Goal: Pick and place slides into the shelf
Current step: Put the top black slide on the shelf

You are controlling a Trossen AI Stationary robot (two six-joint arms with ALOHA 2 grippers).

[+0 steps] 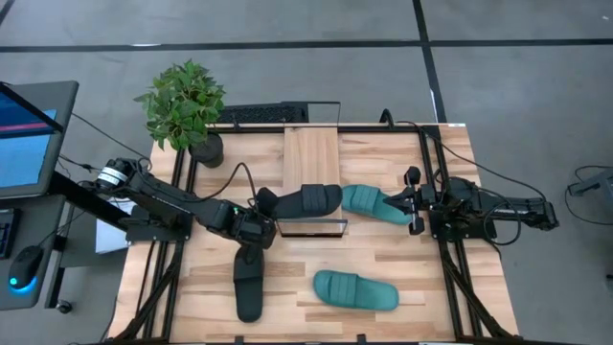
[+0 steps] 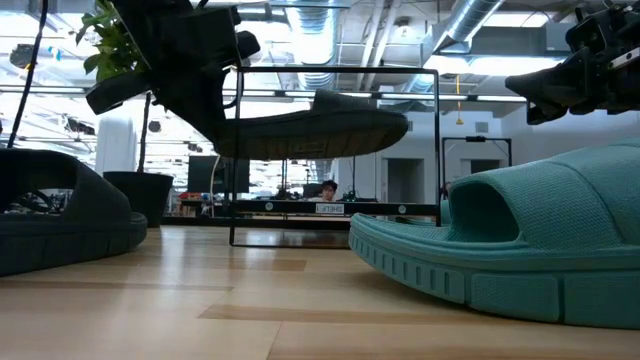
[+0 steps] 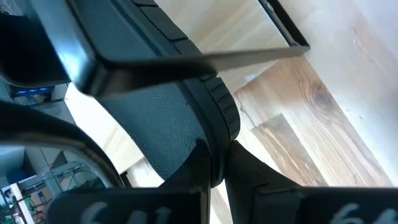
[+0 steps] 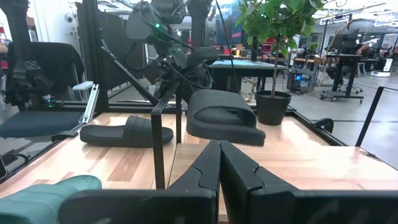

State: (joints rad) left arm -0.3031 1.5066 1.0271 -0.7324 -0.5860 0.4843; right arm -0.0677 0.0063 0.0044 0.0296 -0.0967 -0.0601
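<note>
My left gripper (image 1: 261,209) is shut on a black slide (image 1: 308,200), which hangs in the air over the near end of the shelf (image 1: 311,153), a light-wood plank with a black wire frame (image 2: 335,238). In the low view this slide (image 2: 310,130) floats roughly level. A second black slide (image 1: 249,280) lies sole-down on the table, near left. One teal slide (image 1: 356,289) lies near the front edge. Another teal slide (image 1: 372,202) lies right of the shelf, just in front of my right gripper (image 1: 414,201), which is shut and holds nothing. My left gripper pinches the black slide's heel-end rim (image 3: 219,127) between its two fingers (image 3: 199,165). The fingers come slanting down from the table's left. The slide is lifted clear, roughly level, with its strap and toe end (image 4: 221,118) pointing toward the table's right.
A potted plant (image 1: 184,107) stands at the far left corner. A keyboard (image 1: 259,115) lies beyond the shelf's far end. Black frame rails (image 1: 168,259) run along the table's left and right sides. Bare wood shows between the two near slides.
</note>
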